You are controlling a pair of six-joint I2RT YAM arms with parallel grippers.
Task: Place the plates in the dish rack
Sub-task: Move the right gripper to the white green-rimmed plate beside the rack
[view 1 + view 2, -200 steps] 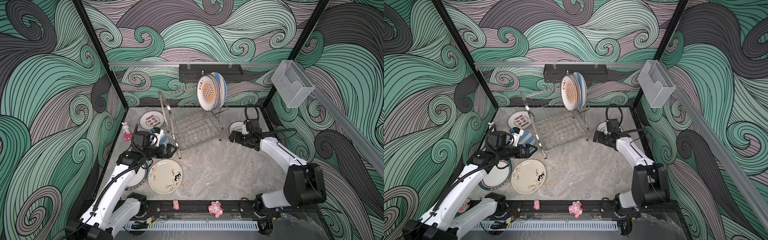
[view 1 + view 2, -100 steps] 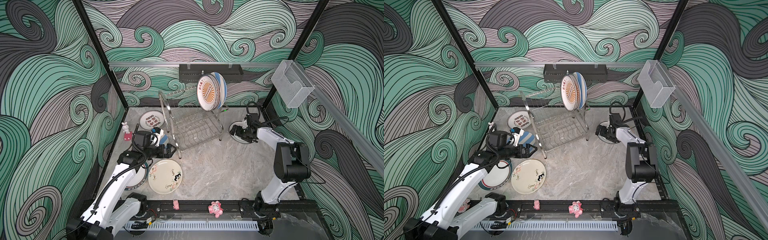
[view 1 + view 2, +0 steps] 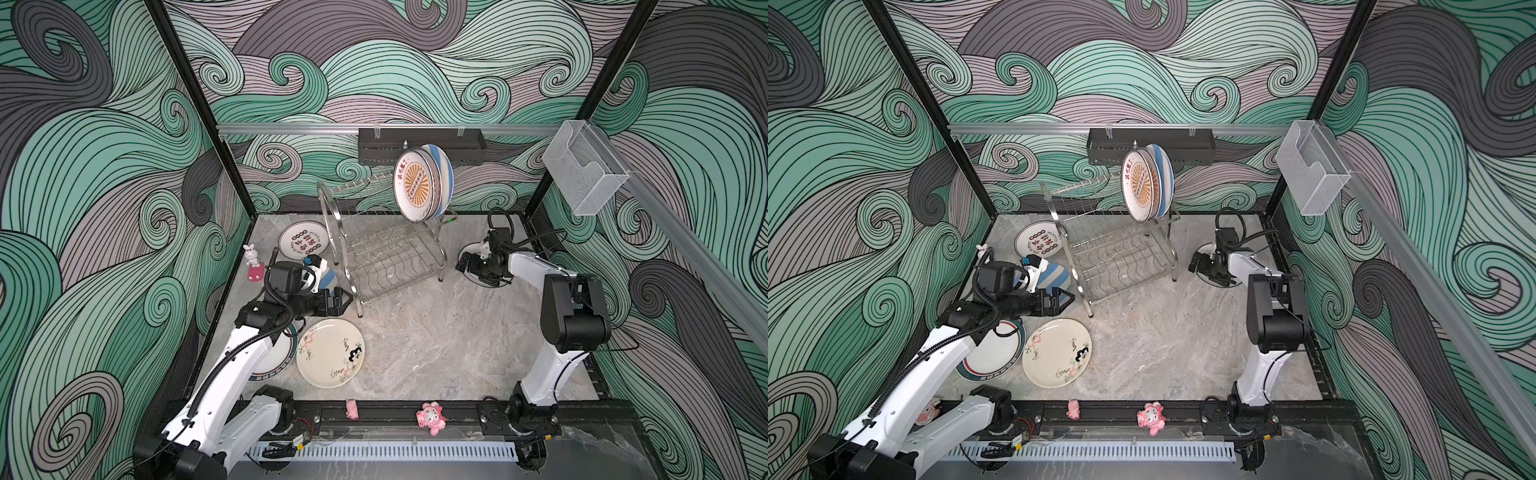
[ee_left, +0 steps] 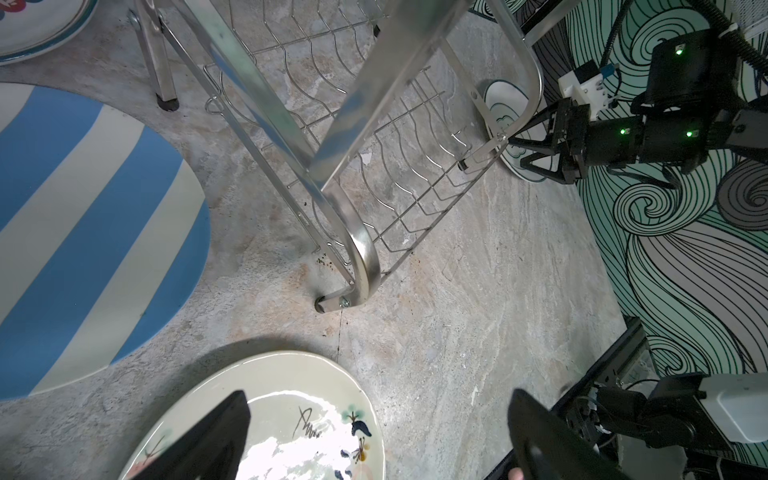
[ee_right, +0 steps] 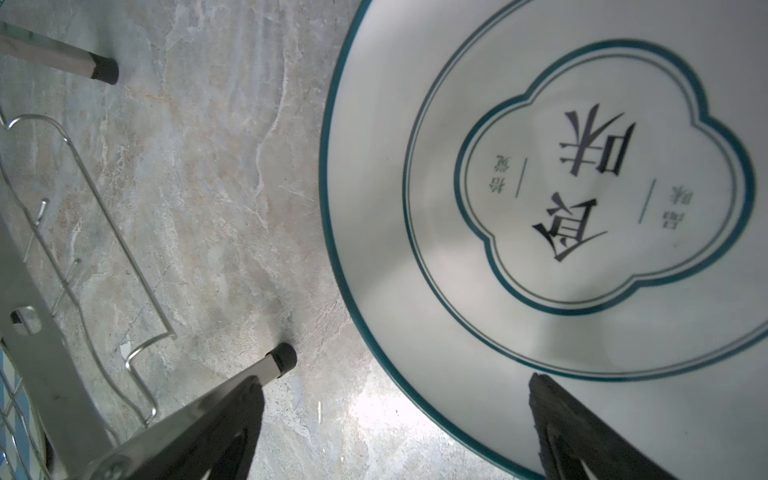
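The steel dish rack (image 3: 386, 249) stands at the back middle, with an orange sunburst plate (image 3: 417, 185) and a blue-striped plate (image 3: 444, 166) upright on its top tier. My right gripper (image 5: 395, 386) is open, low over the edge of the cloud outline plate (image 5: 540, 199) lying right of the rack. My left gripper (image 3: 343, 301) is open and empty near the rack's front leg. Around it lie a cream plate (image 3: 330, 353), a blue-white striped plate (image 4: 83, 232), a teal-rimmed plate (image 3: 994, 357) and a red-black character plate (image 3: 303, 245).
A black perforated shelf (image 3: 419, 145) hangs on the back wall behind the rack. A white mesh basket (image 3: 582, 174) sticks out from the right rail. A rabbit figurine (image 3: 251, 257) stands at the left wall, and pink toys (image 3: 430, 417) sit on the front rail.
The right arm has folded up, its elbow swinging from low and forward to upright, while its gripper stayed open over the cloud outline plate. The left arm has not moved.
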